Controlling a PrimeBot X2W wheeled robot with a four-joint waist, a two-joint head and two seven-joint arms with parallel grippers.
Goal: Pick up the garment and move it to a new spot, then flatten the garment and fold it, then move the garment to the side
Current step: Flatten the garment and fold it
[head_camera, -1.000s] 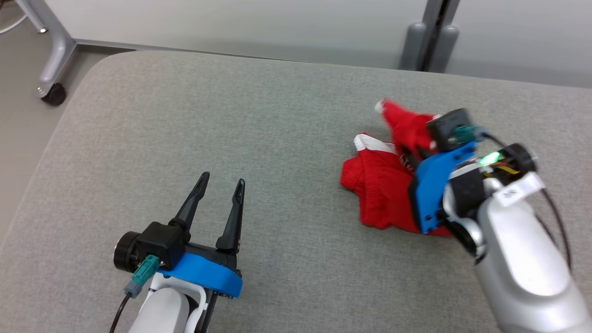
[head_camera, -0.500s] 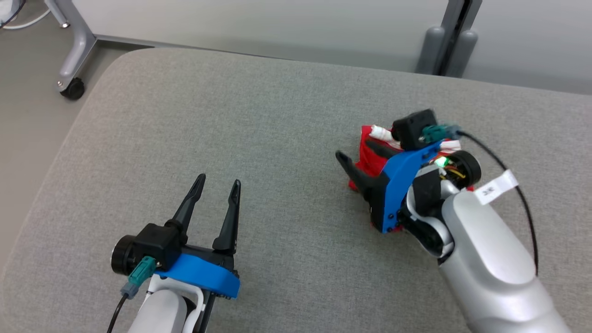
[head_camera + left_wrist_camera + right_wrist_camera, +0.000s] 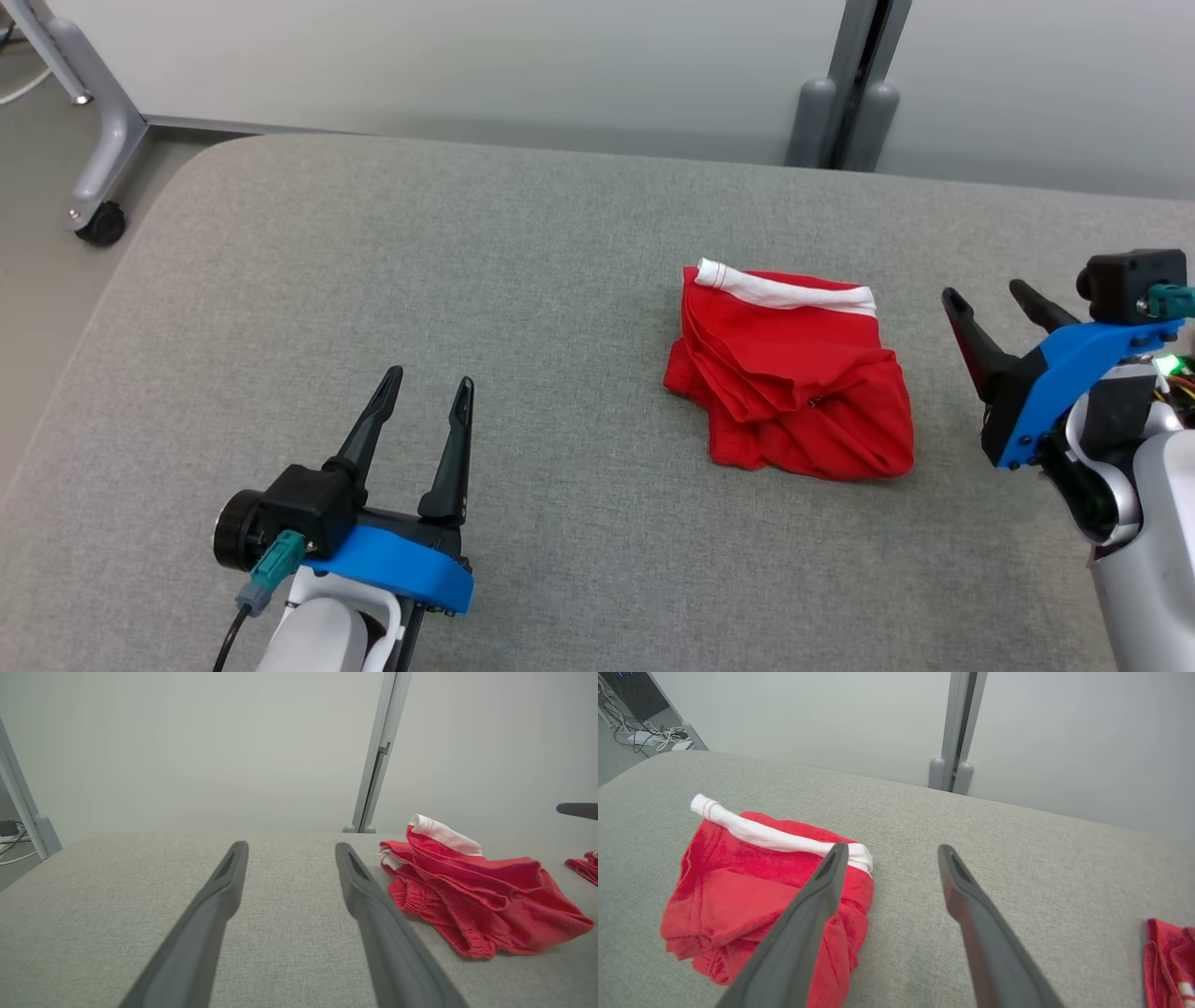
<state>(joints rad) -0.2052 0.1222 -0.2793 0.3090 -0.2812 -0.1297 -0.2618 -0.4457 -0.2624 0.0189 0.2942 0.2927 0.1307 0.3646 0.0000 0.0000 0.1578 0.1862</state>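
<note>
Right of counter [image 3: 467,280] centre lay garment [image 3: 794,392], bunched, unheld. At counter's right edge, right pincer [image 3: 984,292] stood spread; at counter's near left, left pincer [image 3: 429,377] spread. Flattening likely needed waistband [image 3: 794,291] corners pinched, drawn apart.

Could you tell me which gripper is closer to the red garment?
The right gripper, just beside the garment; the left gripper sits much farther off.
</note>
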